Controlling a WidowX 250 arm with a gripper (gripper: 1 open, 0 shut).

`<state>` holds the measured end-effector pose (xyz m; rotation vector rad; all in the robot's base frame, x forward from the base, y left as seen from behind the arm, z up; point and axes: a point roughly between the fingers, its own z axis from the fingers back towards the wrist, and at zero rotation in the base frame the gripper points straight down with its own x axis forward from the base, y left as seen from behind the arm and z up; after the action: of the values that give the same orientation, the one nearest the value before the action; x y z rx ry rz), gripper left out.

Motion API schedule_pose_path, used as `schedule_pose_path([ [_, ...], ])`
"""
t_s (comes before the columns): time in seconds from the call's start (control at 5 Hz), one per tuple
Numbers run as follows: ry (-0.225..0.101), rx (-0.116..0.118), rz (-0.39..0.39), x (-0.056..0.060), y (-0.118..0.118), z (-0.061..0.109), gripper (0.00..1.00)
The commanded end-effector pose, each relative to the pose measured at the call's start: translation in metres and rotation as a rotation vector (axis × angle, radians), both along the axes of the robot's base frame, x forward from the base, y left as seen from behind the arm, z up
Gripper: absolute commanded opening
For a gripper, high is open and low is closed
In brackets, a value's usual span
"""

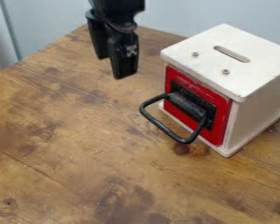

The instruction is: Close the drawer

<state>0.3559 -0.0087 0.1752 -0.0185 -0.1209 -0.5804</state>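
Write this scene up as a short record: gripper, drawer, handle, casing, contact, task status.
gripper: upper part of the view, over the table, fingers pointing down, nothing held
drawer: red front, sitting in the casing, looks closed or nearly so
handle: black loop, sticking out from the drawer front
casing: cream wood box, right side, slot on top
contact: none seen between gripper and drawer
task status: appears done, though a slight gap can't be ruled out

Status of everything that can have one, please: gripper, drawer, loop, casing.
Gripper: open, holding nothing, raised left of the casing in view.
Drawer: looks shut, front about flush.
Black loop: jutting outward from the red front.
Casing: standing upright on the table.
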Motion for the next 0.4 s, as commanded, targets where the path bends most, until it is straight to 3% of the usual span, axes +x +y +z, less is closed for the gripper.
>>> schedule_pose_path([
  [0.0,-0.054,-0.021,-0.003,-0.0021,0.0083,0.0213,1.0],
  [0.2,-0.035,-0.014,-0.001,0.002,0.0109,0.0163,1.0],
])
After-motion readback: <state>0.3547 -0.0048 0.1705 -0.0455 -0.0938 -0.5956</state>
